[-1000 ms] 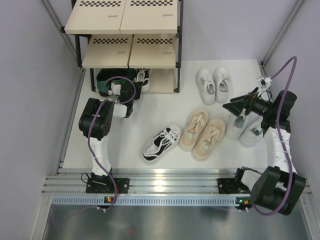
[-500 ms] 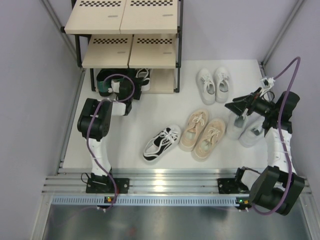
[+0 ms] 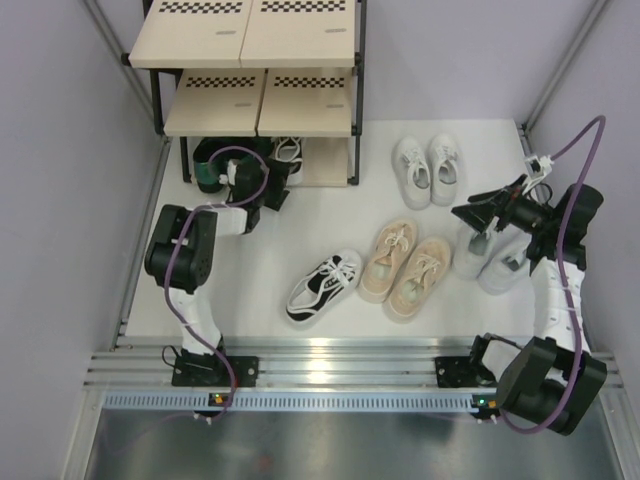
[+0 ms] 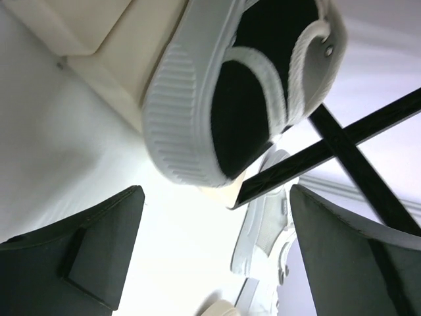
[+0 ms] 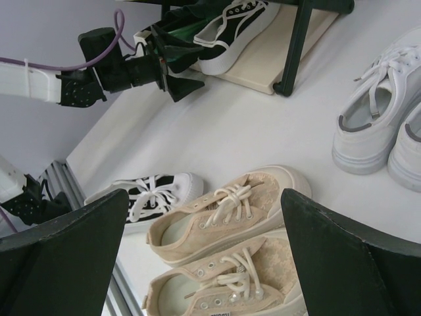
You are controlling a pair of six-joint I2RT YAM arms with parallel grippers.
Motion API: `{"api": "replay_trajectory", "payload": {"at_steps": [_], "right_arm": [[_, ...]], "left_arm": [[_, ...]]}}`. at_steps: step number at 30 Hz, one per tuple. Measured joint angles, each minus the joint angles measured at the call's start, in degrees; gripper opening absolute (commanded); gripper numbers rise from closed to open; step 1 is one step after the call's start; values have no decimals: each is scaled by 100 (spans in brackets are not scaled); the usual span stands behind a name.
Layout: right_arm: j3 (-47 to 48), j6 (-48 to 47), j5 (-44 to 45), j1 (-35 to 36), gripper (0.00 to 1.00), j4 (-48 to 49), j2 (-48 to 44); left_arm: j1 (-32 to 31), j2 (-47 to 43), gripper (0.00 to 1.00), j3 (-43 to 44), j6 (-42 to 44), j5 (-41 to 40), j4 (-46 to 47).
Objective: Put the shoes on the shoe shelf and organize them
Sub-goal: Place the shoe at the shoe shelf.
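Observation:
The shoe shelf (image 3: 256,105) stands at the back left. Its bottom board (image 4: 99,46) carries dark green shoes (image 3: 207,158) and one black-and-white sneaker (image 3: 285,153), whose heel (image 4: 217,99) fills the left wrist view. My left gripper (image 3: 272,187) is open just in front of that heel, holding nothing (image 4: 217,253). The other black-and-white sneaker (image 3: 322,286) lies on the floor beside the beige pair (image 3: 405,268). My right gripper (image 3: 468,222) hangs open and holds nothing above the larger pale grey sneakers (image 3: 487,262), looking down at the beige pair (image 5: 230,214).
Small white sneakers (image 3: 428,168) sit right of the shelf's black leg (image 3: 353,150). Grey walls close in both sides, and an aluminium rail (image 3: 330,365) runs along the near edge.
My left gripper's jaws have opened wide and let go of the black-and-white sneaker, which now rests on the bottom board. The left elbow swung outward. The right arm barely moved.

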Motion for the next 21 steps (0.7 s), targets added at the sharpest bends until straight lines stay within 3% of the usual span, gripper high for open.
{"api": "replay_trajectory", "payload": {"at_steps": [11, 17, 21], "right_arm": [[2, -330, 24, -26, 99, -278, -48], [61, -859, 20, 55, 99, -817, -105], [457, -1829, 170, 518, 99, -1818, 28]], "left_arm": [[131, -935, 98, -597, 726, 208, -732], [160, -2573, 98, -1071, 2061, 221, -1722], [157, -3980, 97, -1639, 3008, 339, -2496]]}}
